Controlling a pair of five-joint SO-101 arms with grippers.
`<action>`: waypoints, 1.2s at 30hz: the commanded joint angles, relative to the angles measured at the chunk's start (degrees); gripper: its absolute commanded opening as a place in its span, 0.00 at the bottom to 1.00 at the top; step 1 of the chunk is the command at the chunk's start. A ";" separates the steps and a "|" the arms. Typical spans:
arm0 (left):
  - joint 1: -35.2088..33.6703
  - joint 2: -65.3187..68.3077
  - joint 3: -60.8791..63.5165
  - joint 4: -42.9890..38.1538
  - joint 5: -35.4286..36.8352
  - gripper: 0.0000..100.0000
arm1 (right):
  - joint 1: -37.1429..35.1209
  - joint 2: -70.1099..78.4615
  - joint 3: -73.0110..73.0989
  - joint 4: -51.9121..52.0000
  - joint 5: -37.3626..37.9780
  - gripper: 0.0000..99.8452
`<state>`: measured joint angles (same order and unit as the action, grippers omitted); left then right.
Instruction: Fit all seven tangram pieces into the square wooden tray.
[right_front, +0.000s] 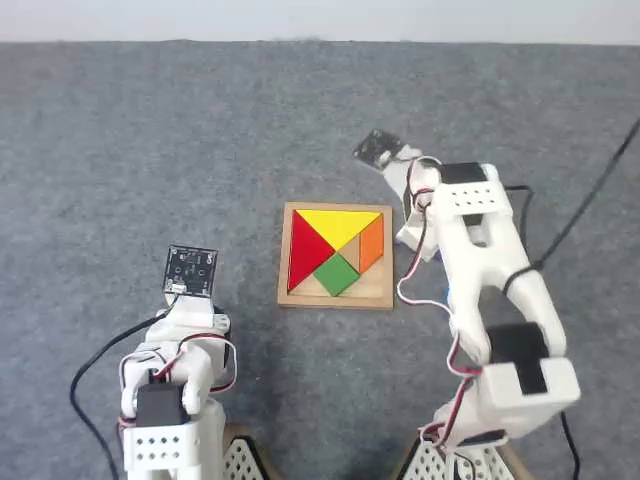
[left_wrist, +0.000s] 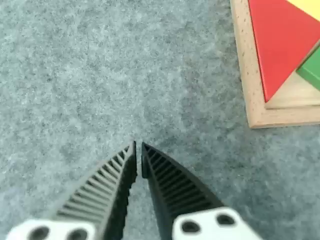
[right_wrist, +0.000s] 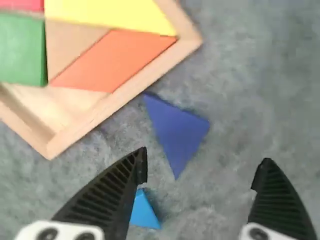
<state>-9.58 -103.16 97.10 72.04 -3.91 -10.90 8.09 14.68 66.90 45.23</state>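
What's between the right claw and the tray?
A dark blue triangle, just off the tray and ahead of the open right claw, in the right wrist view.

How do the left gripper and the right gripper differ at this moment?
The left gripper is shut; the right gripper is open. The left gripper has bare mat under it, beside the tray; the right gripper has a dark blue triangle just ahead of it. Both are empty.

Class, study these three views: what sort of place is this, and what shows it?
Probably a robotics lab bench: a left arm and a right arm mounted side by side on a grey felt-like mat, a wooden tangram tray between them.
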 joint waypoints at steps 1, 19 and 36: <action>0.26 -0.97 -0.57 0.18 -0.09 0.02 | -0.48 2.07 -3.25 0.22 5.89 0.33; 0.26 -0.97 -0.57 0.18 -0.09 0.02 | -0.84 11.91 -3.25 -3.12 12.31 0.25; 0.26 -0.97 -0.57 0.18 -0.09 0.02 | -0.66 11.65 -3.34 -2.95 -2.81 0.24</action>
<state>-9.58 -103.16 97.10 72.04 -3.91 -11.60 20.31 12.57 64.09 46.20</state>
